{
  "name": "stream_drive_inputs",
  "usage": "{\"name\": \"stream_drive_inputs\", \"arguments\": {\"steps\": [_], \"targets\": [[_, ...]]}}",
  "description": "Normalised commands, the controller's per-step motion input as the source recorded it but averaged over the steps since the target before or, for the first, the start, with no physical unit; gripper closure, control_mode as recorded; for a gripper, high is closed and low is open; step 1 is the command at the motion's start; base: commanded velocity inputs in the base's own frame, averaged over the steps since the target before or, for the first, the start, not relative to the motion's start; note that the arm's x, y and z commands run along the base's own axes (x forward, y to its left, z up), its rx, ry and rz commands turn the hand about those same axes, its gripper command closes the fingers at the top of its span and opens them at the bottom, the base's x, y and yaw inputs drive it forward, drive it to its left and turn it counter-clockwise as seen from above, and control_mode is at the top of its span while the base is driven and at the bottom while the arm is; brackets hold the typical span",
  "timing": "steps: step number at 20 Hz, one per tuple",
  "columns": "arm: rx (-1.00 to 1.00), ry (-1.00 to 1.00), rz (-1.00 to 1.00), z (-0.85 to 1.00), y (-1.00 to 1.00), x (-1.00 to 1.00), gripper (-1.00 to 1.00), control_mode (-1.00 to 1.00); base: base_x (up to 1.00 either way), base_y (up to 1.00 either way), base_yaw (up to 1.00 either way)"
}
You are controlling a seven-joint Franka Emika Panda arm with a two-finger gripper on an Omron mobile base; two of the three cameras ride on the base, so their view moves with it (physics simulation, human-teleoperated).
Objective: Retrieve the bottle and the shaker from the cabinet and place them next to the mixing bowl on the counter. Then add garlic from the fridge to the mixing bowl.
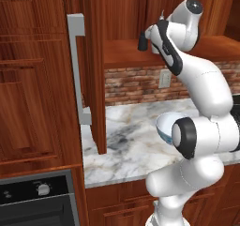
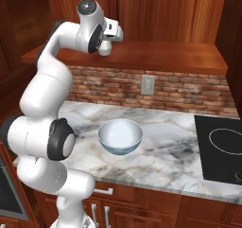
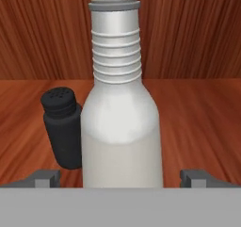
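Cabinet (image 1: 96, 70) door stands swung open in the left base view, its long grey bar handle (image 1: 77, 68) facing the camera and its lower edge hanging above the marble bench (image 1: 126, 147). The arm reaches up to the cabinet shelf, and the shaker (image 1: 142, 41) shows as a small dark cylinder on that shelf, just beside the hand, on the door side of it. The mixing bowl (image 1: 164, 124) sits on the bench below the cabinet, partly hidden by the arm's elbow joint. In the right base view, the mixing bowl (image 2: 120, 136) rests upright on the bench (image 2: 160, 151) well below the cabinet shelf (image 2: 156, 57), with a dark cooktop (image 2: 220, 149) at the far end of the bench from the arm and a wall outlet (image 2: 148, 85) on the brick backsplash behind the bowl. The hand is level with the shelf, directly above the bowl's side of the bench. In the hand view, the bottle (image 3: 121, 122) stands upright on the wooden shelf, centred between the two tips of the pincer (image 3: 121, 178). The tips (image 3: 46, 178) stand spread wide, one on each side of the bottle, with a clear gap between each tip and the bottle body; nothing is gripped. The shaker (image 3: 63, 127) stands upright, touching or nearly touching the bottle and partly behind it.
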Motion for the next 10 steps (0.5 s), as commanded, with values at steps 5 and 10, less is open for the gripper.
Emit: {"name": "stream_drive_inputs", "arguments": {"steps": [5,10], "targets": [[0.0,0.0,0.0,0.0,0.0,0.1,-1.0,-1.0,0.0,0.0,0.0],[0.0,0.0,0.0,0.0,0.0,0.12,-1.0,-1.0,0.0,0.0,0.0]]}}
